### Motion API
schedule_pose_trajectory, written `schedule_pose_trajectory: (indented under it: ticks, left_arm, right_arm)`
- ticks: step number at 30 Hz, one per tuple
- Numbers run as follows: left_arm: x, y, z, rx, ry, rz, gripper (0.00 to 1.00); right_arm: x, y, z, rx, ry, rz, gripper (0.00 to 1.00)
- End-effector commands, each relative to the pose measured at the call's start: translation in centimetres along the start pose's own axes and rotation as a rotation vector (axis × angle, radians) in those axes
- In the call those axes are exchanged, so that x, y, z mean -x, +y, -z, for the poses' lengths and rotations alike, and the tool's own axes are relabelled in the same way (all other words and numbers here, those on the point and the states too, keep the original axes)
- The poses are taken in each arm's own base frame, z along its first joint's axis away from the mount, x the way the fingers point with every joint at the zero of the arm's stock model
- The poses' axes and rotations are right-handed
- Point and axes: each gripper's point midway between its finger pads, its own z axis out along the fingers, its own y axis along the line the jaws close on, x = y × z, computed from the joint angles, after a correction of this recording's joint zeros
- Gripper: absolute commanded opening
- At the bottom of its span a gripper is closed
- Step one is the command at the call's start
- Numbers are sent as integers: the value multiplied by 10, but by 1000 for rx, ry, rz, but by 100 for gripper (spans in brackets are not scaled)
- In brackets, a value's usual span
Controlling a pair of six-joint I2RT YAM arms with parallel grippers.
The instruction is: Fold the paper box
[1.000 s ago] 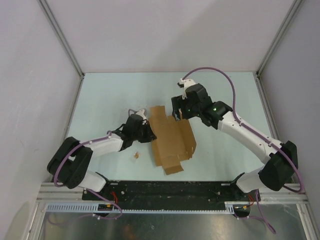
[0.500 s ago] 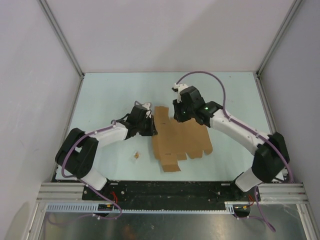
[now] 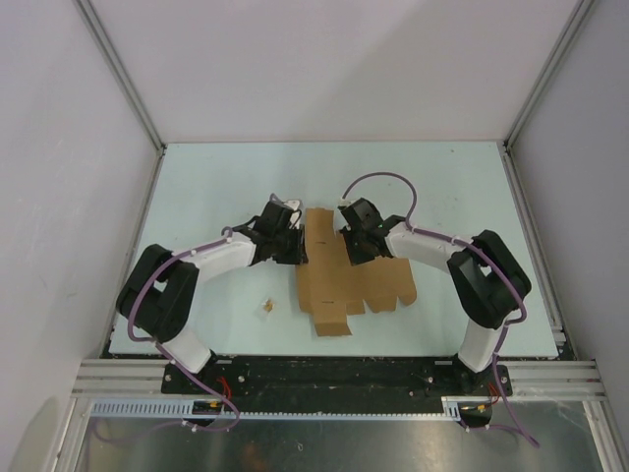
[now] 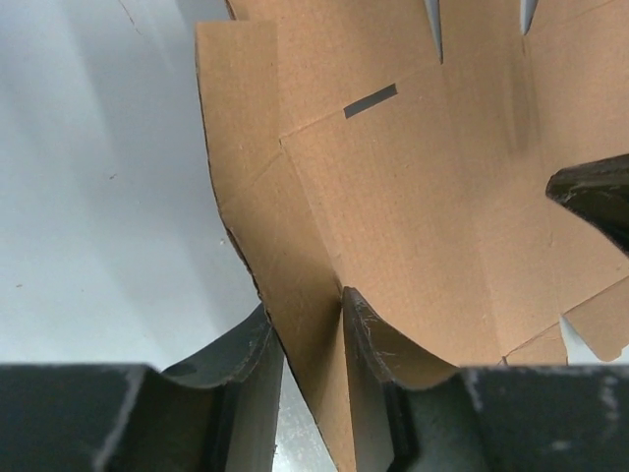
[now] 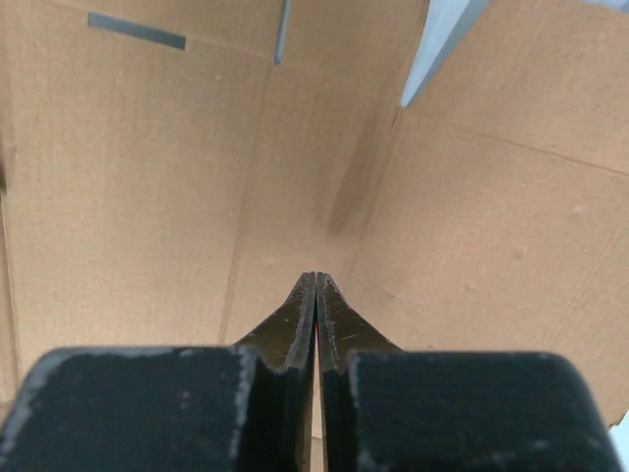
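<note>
The pale green worktop [image 3: 216, 187] holds the flat brown paper box [image 3: 339, 280] in the middle, between the two arms. The left hand [image 4: 305, 315] has its fingers [image 4: 366, 332] apart, one on each side of the sheet's left edge. The right hand [image 5: 315, 280] is squeezed together, with its tip on the cardboard. A tiny brown scrap [image 3: 266, 307] lies near the box, on its left.

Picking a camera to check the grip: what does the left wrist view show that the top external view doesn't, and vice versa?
Left wrist only: an edge flap of the paper box stands between the left end effector's fingers. Top external only: the sheet's full outline, both arms, a tiny brown scrap. Both: the box, the left end effector and the table.
</note>
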Motion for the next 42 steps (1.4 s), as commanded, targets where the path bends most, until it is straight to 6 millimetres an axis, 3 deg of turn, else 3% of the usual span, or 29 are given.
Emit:
schedule_pose_trajectory:
  ticks: [1, 9, 16, 27, 42]
  left_arm:
    - [12, -4, 1, -10, -13, -26, 36]
    - [15, -11, 5, -43, -14, -26, 53]
    - [19, -26, 15, -107, -23, -21, 59]
    - [26, -45, 39, -195, -54, -13, 61]
    - [26, -68, 50, -272, -51, -23, 61]
  right_arm:
    - [10, -7, -9, -48, -48, -22, 3]
    - [-2, -15, -24, -82, -13, -28, 2]
    - [-8, -15, -30, -80, 4, -33, 2]
    - [-9, -17, -32, -81, 7, -46, 2]
    - [-11, -17, -33, -79, 14, -45, 1]
